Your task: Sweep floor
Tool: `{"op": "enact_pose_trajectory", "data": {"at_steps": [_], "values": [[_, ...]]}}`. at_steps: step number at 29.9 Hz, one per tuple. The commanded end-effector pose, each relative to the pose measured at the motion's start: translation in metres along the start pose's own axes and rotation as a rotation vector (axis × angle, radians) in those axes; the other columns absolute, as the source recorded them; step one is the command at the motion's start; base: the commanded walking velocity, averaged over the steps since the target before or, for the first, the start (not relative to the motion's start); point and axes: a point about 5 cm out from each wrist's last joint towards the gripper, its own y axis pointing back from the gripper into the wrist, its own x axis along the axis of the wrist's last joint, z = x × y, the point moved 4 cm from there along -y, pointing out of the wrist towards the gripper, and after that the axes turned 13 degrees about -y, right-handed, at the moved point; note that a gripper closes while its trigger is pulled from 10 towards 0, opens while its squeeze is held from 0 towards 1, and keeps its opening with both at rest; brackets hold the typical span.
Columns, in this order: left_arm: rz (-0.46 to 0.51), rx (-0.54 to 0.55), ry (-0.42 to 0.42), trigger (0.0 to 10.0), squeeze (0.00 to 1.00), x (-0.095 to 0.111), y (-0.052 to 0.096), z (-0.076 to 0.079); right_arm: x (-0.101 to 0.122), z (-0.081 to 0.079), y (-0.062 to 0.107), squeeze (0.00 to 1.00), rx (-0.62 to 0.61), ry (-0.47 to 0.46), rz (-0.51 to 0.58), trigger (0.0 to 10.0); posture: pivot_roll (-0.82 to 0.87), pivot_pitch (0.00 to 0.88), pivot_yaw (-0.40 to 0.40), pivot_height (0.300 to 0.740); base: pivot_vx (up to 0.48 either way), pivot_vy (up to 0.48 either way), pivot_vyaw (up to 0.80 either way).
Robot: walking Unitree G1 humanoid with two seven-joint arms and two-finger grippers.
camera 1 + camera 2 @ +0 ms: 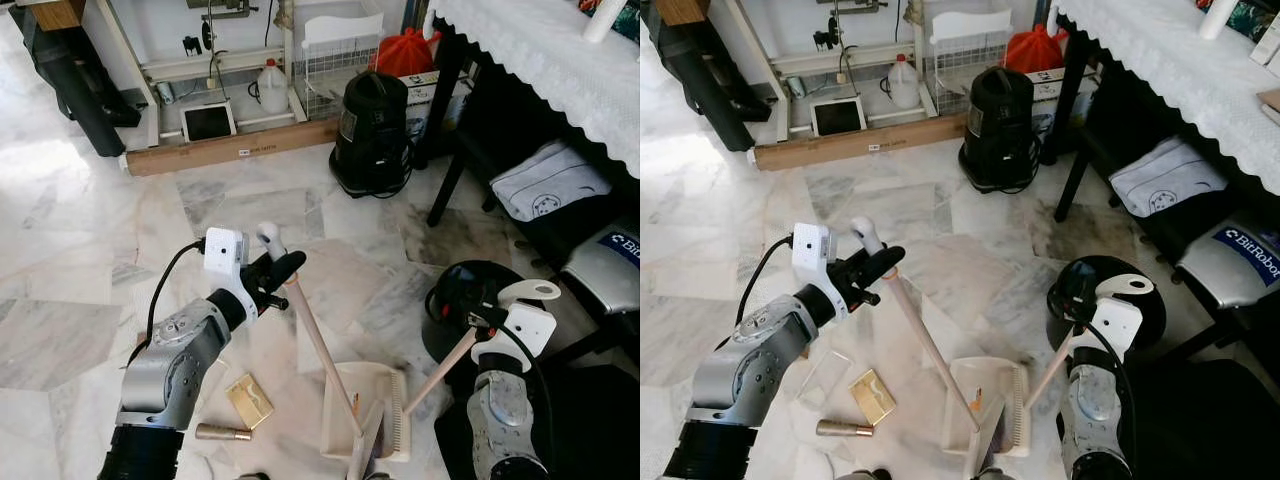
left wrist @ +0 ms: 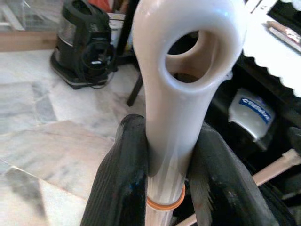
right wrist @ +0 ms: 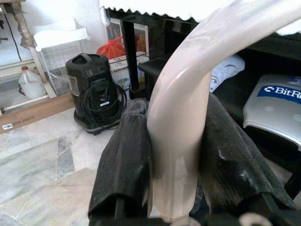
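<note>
- Your dustpan lies flat on the floor, mouth to the brush, ready for debris.
- Your left gripper clamps the brush handle.
- Your right gripper clamps the dustpan handle, steadying it.

Broom head: cut off by the near edge.
Gold tube: too small; possibly a lipstick.
Table: cropped at right.
</note>
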Motion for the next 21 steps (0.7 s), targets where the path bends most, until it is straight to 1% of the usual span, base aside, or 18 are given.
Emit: {"op": "enact_pose_trajectory", "data": {"at_steps": [1, 3, 6, 8, 10, 13, 14, 15, 16, 17, 19, 20, 21], "values": [[0.088, 0.031, -0.065, 10.0, 0.0, 0.025, -0.002, -0.006, 0.008, -0.001, -0.004, 0.0, -0.001, -0.015, 0.037, 10.0, 0.13, 0.142, -0.006, 0.74, 0.0, 0.0, 0.0], [0.144, 0.037, -0.109, 10.0, 0.0, 0.042, -0.002, -0.005, 0.009, -0.001, -0.004, 0.0, -0.003, -0.012, 0.037, 10.0, 0.13, 0.142, -0.009, 0.74, 0.0, 0.0, 0.0], [0.178, 0.024, -0.158, 10.0, 0.0, 0.053, -0.002, -0.002, 0.008, 0.0, -0.004, 0.0, -0.006, -0.01, 0.032, 10.0, 0.13, 0.142, -0.011, 0.74, 0.0, 0.0, 0.0], [0.202, 0.03, -0.171, 10.0, 0.0, 0.061, -0.002, -0.003, 0.008, 0.0, -0.004, 0.0, -0.008, -0.009, 0.031, 10.0, 0.13, 0.143, -0.012, 0.74, 0.0, 0.0, 0.0], [0.227, 0.035, -0.186, 10.0, 0.0, 0.07, -0.001, -0.005, 0.008, 0.001, -0.004, 0.0, -0.01, -0.008, 0.03, 10.0, 0.13, 0.142, -0.013, 0.74, 0.0, 0.0, 0.0], [0.252, 0.059, -0.231, 10.0, 0.0, 0.078, 0.0, -0.009, 0.008, 0.002, -0.004, 0.0, -0.012, -0.006, 0.03, 10.0, 0.13, 0.143, -0.013, 0.74, 0.0, 0.0, 0.0], [0.276, 0.102, -0.25, 10.0, 0.0, 0.084, 0.0, -0.015, 0.008, 0.002, -0.004, 0.0, -0.013, -0.006, 0.032, 10.0, 0.13, 0.143, -0.013, 0.74, 0.0, 0.0, 0.0], [0.281, 0.134, -0.264, 10.0, 0.0, 0.085, 0.0, -0.019, 0.008, 0.002, -0.004, 0.0, -0.013, -0.005, 0.033, 10.0, 0.13, 0.143, -0.013, 0.74, 0.0, 0.0, 0.0], [0.27, 0.215, -0.271, 10.0, 0.0, 0.081, 0.0, -0.03, 0.009, 0.002, -0.005, 0.0, -0.014, -0.002, 0.035, 10.0, 0.13, 0.144, -0.014, 0.74, 0.0, 0.0, 0.0], [0.27, 0.215, -0.271, 10.0, 0.0, 0.081, 0.0, -0.03, 0.009, 0.002, -0.005, 0.0, -0.014, -0.002, 0.035, 10.0, 0.13, 0.144, -0.014, 0.74, 0.0, 0.0, 0.0], [0.199, 0.314, -0.277, 10.0, 0.0, 0.055, 0.004, -0.045, 0.01, -0.002, -0.005, 0.0, -0.006, -0.003, 0.041, 10.0, 0.11, 0.14, -0.02, 0.74, 0.0, 0.0, 0.0], [0.189, 0.335, -0.28, 10.0, 0.0, 0.05, 0.005, -0.047, 0.01, -0.003, -0.005, 0.0, -0.003, -0.005, 0.045, 10.0, 0.11, 0.14, -0.02, 0.74, 0.0, 0.0, 0.0], [0.189, 0.335, -0.28, 10.0, 0.0, 0.05, 0.005, -0.047, 0.01, -0.003, -0.005, 0.0, -0.003, -0.005, 0.045, 10.0, 0.11, 0.14, -0.02, 0.74, 0.0, 0.0, 0.0]]}}
